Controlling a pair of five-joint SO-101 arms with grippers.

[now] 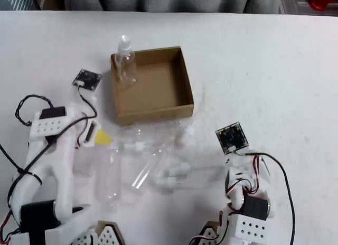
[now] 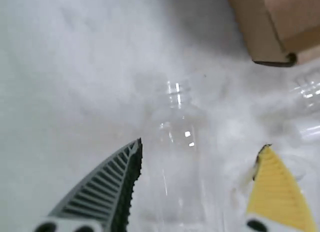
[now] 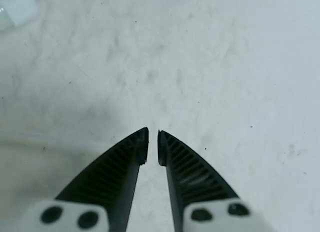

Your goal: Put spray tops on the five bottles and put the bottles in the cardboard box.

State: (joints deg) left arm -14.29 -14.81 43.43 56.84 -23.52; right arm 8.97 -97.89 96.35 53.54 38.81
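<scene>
Left wrist view: my left end effector [image 2: 202, 144] gapes wide either side of a clear bottle [image 2: 175, 162]; right wrist view: my right end effector [image 3: 153, 144] sits nearly closed over the tabletop [image 3: 210, 62].

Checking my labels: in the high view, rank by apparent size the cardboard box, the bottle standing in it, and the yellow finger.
Largest to smallest:
1. cardboard box
2. bottle
3. yellow finger

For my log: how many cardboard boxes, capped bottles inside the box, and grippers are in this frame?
cardboard box: 1
capped bottle standing in the box: 1
grippers: 2 (left gripper, right gripper)
Total: 4
The loose bottles and spray tops on the table blend together, so there is no firm count.
</scene>
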